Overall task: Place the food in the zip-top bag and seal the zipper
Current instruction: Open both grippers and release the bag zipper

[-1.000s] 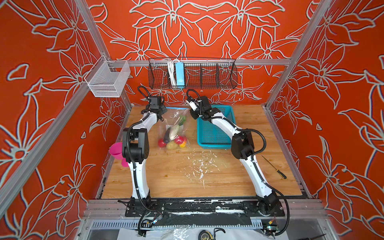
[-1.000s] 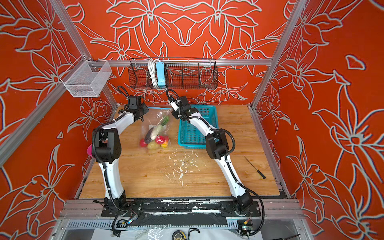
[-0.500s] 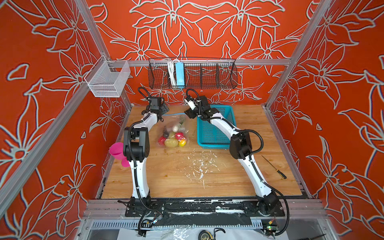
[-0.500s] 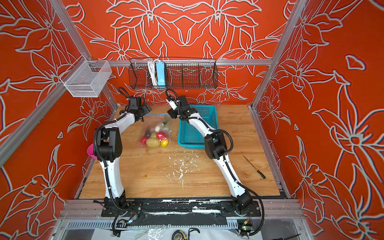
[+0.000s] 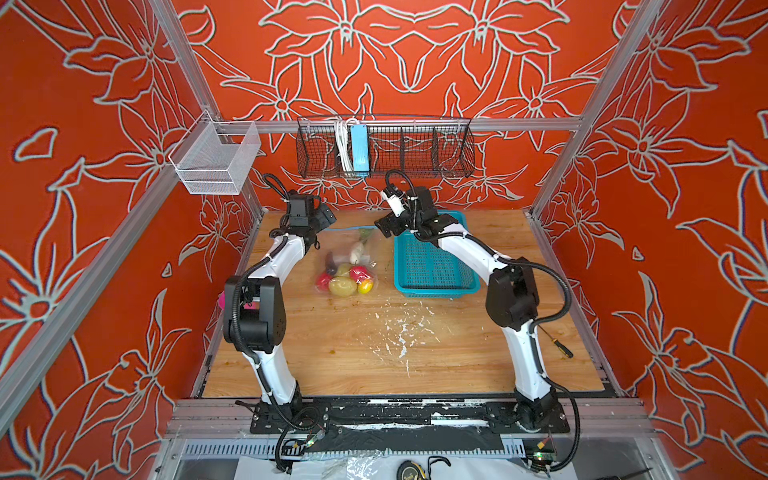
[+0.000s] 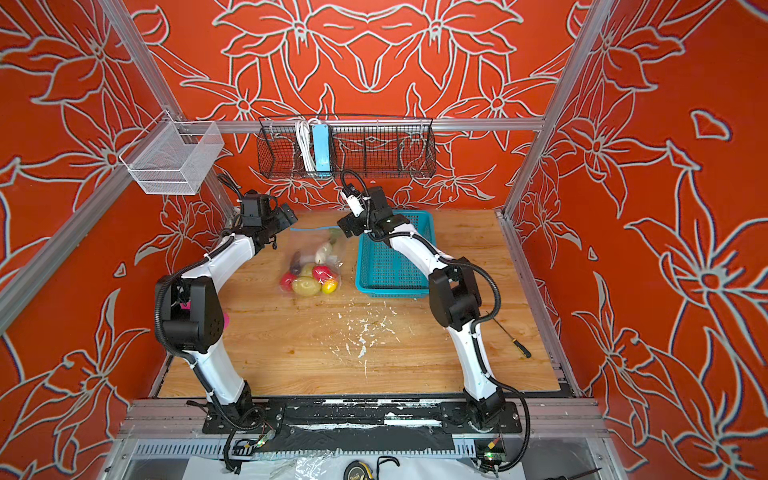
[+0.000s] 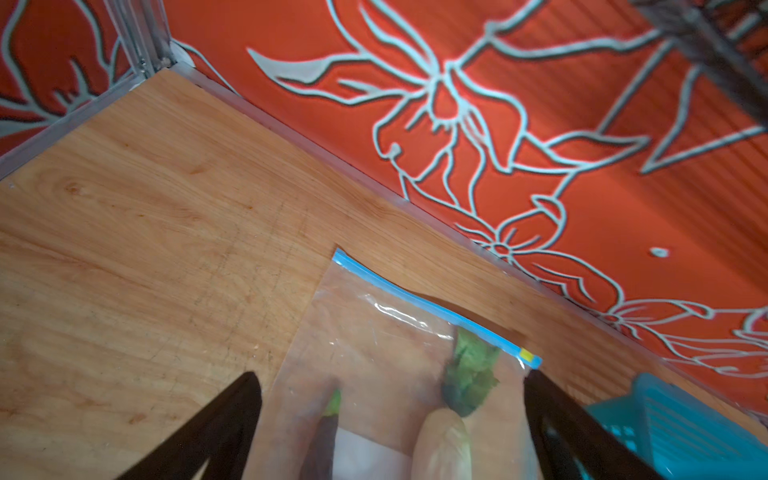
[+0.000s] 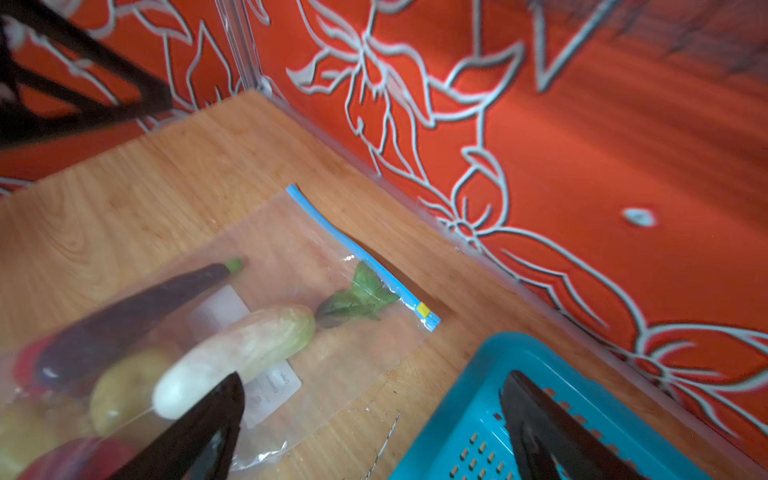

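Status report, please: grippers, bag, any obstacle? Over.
Left gripper and right gripper open, holding nothing. Food inside zip-top bag; zipper looks closed along its length. Nothing in the way.

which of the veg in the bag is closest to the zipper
The white radish: its green leaves reach right up to the blue zipper. The eggplant and the potato lie farther down the zip-top bag.

Zip-top bag point(image 5: 347, 253) flat on table point(image 5: 374, 357), toward the back, just left of basket point(image 5: 434, 266). Food point(image 5: 344, 280) inside, bunched at the bag's near end. Zipper point(image 5: 345, 228) along the far edge, slider point(image 7: 527, 354) at its basket-side end. Left claw point(image 5: 326, 216) above the bag's far-left corner, right claw point(image 5: 384, 226) above the far-right. Screwdriver point(image 5: 559, 348) near the table's right edge.
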You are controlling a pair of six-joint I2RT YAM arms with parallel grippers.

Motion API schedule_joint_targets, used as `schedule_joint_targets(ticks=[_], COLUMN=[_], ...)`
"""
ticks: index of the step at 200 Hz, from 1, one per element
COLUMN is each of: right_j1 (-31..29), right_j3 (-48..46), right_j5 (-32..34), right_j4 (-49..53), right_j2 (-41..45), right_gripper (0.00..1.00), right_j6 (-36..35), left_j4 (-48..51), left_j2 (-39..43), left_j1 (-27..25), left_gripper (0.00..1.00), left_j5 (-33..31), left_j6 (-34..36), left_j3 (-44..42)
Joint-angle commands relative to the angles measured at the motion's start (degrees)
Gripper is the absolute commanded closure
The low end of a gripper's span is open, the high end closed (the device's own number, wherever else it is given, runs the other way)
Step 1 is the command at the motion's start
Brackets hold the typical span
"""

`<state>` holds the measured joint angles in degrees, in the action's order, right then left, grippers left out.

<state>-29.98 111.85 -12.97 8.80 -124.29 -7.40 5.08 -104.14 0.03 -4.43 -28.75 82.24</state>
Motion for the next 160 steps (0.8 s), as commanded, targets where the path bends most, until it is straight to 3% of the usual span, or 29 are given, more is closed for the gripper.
schedule_joint_targets(ticks=[1, 39, 67, 104, 125, 160], right_j1=[-0.13, 0.01, -0.04, -0.02, 0.34, 1.55], right_j3=[-8.26, -19.59, -28.59, -38.08, -43.47, -50.26], right_j5=[1.25, 5.10, 8.11, 12.19, 17.83, 19.41], right_j4=[-5.38, -5.89, -7.93, -10.03, -11.86, -12.79], right_j2=[6.85, 16.38, 23.17, 31.13, 34.72, 40.04], right_gripper=[0.02, 0.02, 0.02, 0.02, 0.02, 0.02], right_j6=[2.26, 3.07, 3.76, 3.89, 5.49, 5.47], left_j4=[0.36, 3.37, -0.02, 3.18, 4.56, 2.12], left_j2=[1.79, 3.04, 8.10, 13.15, 15.00, 18.99], left_j1=[-1.11, -1.35, -1.79, -1.88, -1.88, -1.88], left_gripper=[0.03, 0.03, 0.03, 0.03, 0.03, 0.03], left_j5=[4.09, 9.67, 9.53, 5.23, 3.41, -0.66], left_j6=[0.46, -0.35, 0.25, 4.13, 6.24, 11.05], left_j3=[-3.25, -4.65, -10.64, -14.78, -17.12, -23.65])
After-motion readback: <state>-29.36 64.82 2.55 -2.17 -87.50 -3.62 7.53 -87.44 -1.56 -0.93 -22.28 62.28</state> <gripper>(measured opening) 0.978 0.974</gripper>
